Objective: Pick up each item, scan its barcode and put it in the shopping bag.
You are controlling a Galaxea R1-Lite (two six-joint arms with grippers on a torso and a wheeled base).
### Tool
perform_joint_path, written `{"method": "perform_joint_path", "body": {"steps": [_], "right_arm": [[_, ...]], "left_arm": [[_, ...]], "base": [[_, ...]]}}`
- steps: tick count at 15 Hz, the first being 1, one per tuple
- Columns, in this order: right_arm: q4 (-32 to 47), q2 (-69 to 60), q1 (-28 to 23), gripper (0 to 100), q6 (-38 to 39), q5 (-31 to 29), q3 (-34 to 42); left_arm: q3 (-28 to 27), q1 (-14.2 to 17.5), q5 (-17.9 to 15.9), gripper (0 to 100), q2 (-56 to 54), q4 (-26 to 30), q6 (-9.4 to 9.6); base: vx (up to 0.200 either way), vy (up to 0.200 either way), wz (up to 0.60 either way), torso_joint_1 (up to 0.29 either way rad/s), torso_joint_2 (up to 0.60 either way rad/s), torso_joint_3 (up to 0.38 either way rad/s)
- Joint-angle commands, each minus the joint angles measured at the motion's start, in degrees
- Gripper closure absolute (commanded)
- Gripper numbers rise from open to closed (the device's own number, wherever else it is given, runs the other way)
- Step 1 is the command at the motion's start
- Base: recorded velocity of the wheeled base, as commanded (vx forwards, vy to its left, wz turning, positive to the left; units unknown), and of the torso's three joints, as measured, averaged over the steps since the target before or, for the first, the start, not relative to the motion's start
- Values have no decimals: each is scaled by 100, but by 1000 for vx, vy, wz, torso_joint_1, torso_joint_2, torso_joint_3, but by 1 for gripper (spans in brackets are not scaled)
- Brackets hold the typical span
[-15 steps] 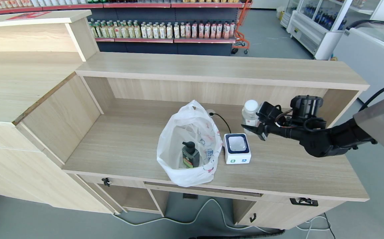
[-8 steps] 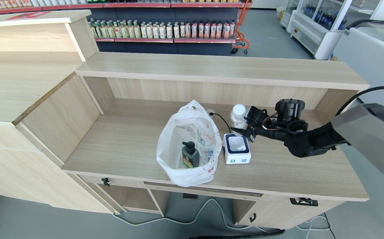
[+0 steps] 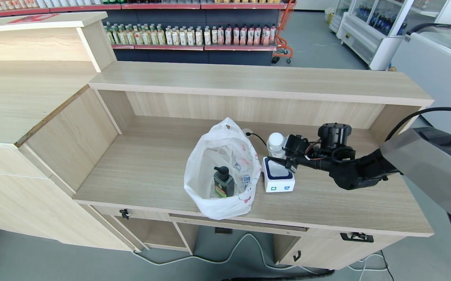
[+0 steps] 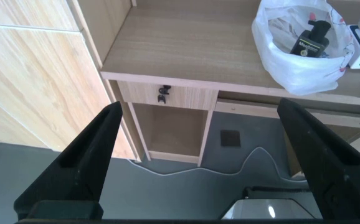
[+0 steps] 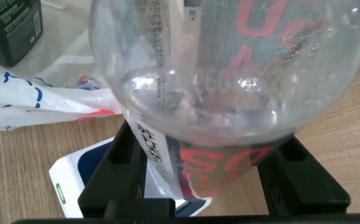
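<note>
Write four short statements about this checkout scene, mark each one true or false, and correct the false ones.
1. The right end effector grips a clear bottle with a white cap. True.
2. The shopping bag has nothing in it. False: a dark pump bottle stands upright inside it.
3. The scanner stands on the counter next to the shopping bag, on the bag's right. True.
4. The left end effector is pulling the shopping bag's mouth open. False: it is open and holds nothing, out past the counter's front edge and apart from the bag.
</note>
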Motion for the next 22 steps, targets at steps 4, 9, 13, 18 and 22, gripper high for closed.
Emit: {"method": "perform_joint_path", "body": {"steps": [4, 9, 13, 18, 22], "right_arm": [[18, 102, -3, 100, -217, -21, 13], [18, 102, -38, 100, -569, -12, 84], [18, 75, -47, 100, -577, -21, 101], [18, -355, -38, 100, 363, -65, -4], [9, -1234, -214, 100, 2437, -478, -75]], "left_arm": [[0, 0, 0, 0, 6, -4, -2], [0, 0, 0, 0, 6, -4, -2], [0, 0, 0, 0, 6, -4, -2], [0, 0, 0, 0, 6, -4, -2], [0, 0, 0, 0, -2, -4, -2]], "base": [[0, 0, 0, 0, 0, 0], [0, 0, 0, 0, 0, 0], [0, 0, 0, 0, 0, 0], [0, 0, 0, 0, 0, 0], [0, 0, 0, 0, 0, 0]]}}
